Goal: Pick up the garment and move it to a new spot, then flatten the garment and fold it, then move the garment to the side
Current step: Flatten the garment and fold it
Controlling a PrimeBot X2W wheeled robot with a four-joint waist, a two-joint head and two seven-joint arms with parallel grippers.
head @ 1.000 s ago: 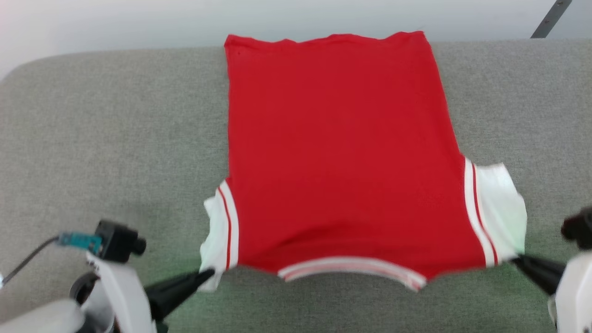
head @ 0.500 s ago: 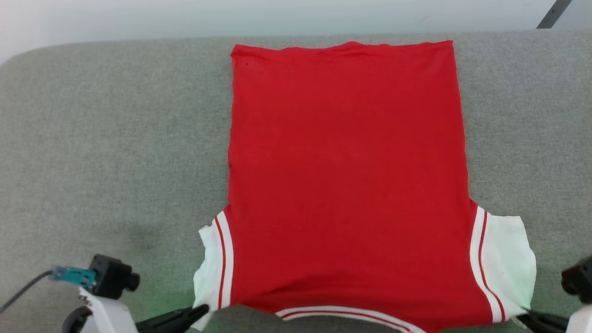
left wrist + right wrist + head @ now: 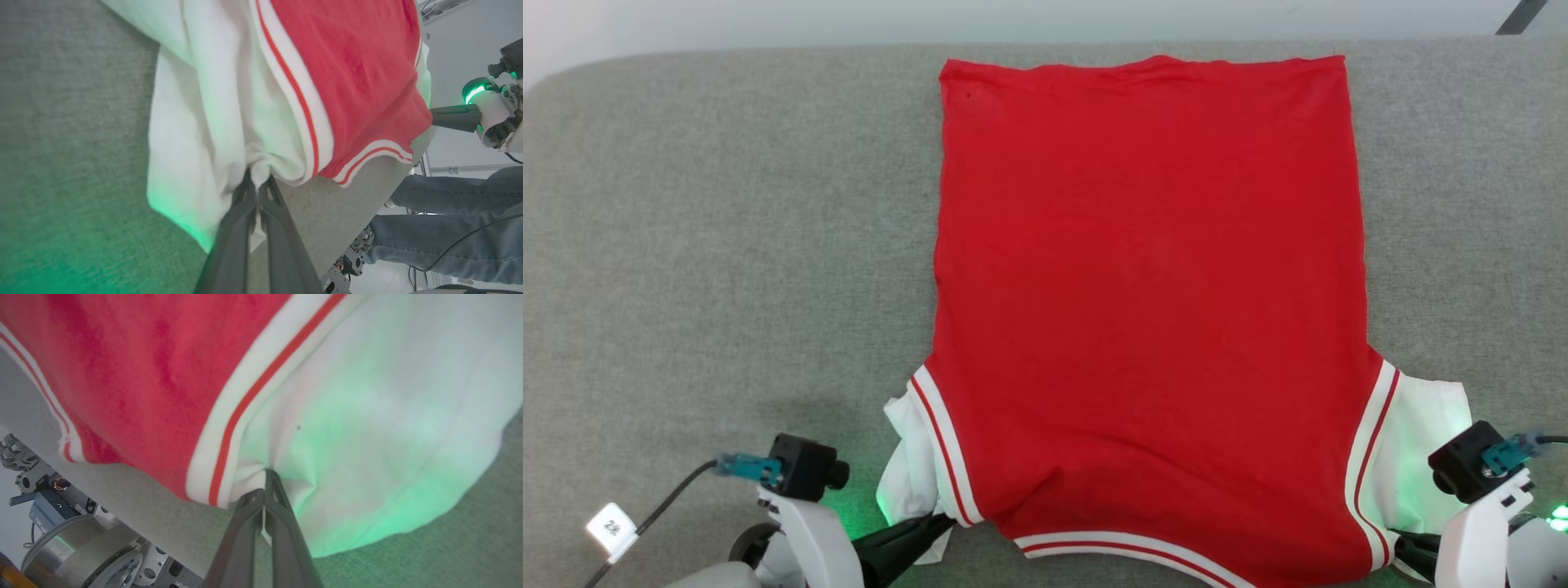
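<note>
**Q:** Where is the garment, and how would it handle?

**A:** The garment (image 3: 1147,310) lies spread flat down the centre of the head view. Its straight hem is near the top of the frame and its curved neckline is at the bottom edge. It looks light, limp and soft, a thin knit that would sag between any two holds and wrinkle easily. It is not fragile. I judge that paired holds at matching corners suit it best.

**Q:** Is anything holding it?

**A:** Yes. The left gripper (image 3: 935,523), at lower left, is pinched closed on a bunched white sleeve (image 3: 907,457). The right gripper (image 3: 1409,545), at lower right, is clamped on the opposite sleeve. In each wrist view the cloth gathers into small pleats at the fingertips.

**Q:** What are the materials and shapes?

**A:** The body is a smooth red rectangle. Ribbed white trim (image 3: 947,445) with a thin red stripe edges the armholes and neckline. Beneath it is a grey surface (image 3: 727,245), matte and felt-like, likely to grip the cloth. A green glow tints the sleeves. At the right of the left wrist view are a person's legs (image 3: 449,196) in jeans.
</note>
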